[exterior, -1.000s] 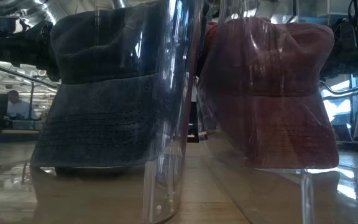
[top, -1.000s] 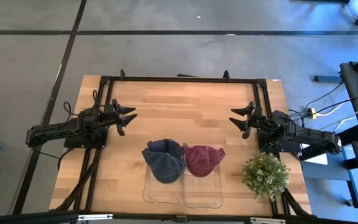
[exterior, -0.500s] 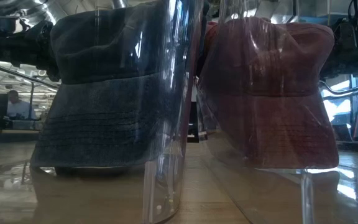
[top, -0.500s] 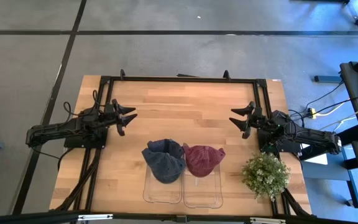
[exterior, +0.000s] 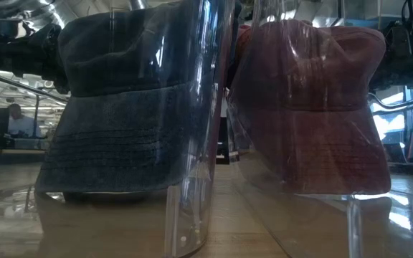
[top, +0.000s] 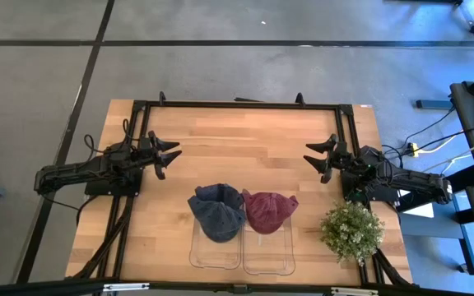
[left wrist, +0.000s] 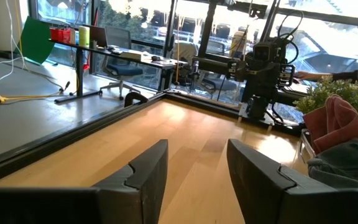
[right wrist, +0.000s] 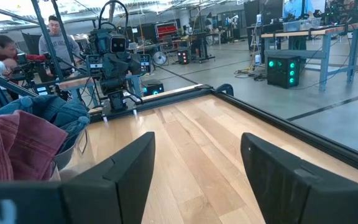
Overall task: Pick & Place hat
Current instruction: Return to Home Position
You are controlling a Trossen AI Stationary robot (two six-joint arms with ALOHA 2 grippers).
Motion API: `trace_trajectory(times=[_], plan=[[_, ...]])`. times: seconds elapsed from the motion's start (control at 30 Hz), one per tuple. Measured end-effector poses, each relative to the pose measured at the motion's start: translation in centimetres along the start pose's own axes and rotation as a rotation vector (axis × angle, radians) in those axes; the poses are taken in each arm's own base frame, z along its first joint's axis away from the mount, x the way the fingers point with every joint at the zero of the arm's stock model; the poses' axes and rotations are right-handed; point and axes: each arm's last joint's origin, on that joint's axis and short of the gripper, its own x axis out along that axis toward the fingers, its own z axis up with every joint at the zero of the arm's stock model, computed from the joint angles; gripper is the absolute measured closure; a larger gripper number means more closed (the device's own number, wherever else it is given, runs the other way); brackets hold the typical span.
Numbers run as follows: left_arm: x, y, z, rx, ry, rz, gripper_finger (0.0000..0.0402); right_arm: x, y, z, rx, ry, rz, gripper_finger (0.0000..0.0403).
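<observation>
A dark blue hat (top: 217, 211) sits on the left clear stand (top: 215, 247), and a dark red hat (top: 267, 210) sits on the right clear stand (top: 268, 249); both are near the table's near edge. In the low view the blue hat (exterior: 117, 107) and the red hat (exterior: 314, 107) rest over the upright clear plates. My left gripper (top: 169, 156) hovers open at the table's left side, far from the hats. My right gripper (top: 317, 156) hovers open at the right side. The wrist views show each gripper's fingers (left wrist: 194, 174) (right wrist: 194, 171) spread with nothing between them.
A potted plant with small white flowers (top: 352, 231) stands at the table's near right corner. A black frame (top: 245, 104) runs around the wooden table. Bare wood lies between the arms and toward the far edge. People (right wrist: 55, 31) show in the room beyond.
</observation>
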Motion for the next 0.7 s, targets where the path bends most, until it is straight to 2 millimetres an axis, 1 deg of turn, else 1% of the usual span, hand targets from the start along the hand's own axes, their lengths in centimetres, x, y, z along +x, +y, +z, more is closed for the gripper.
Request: trace_trajectory(times=[0.7], plan=[[0.0, 0.0, 0.0, 0.0, 0.0, 0.0, 0.0245, 0.0, 0.0, 0.0, 0.0, 0.0, 0.0, 0.0166]])
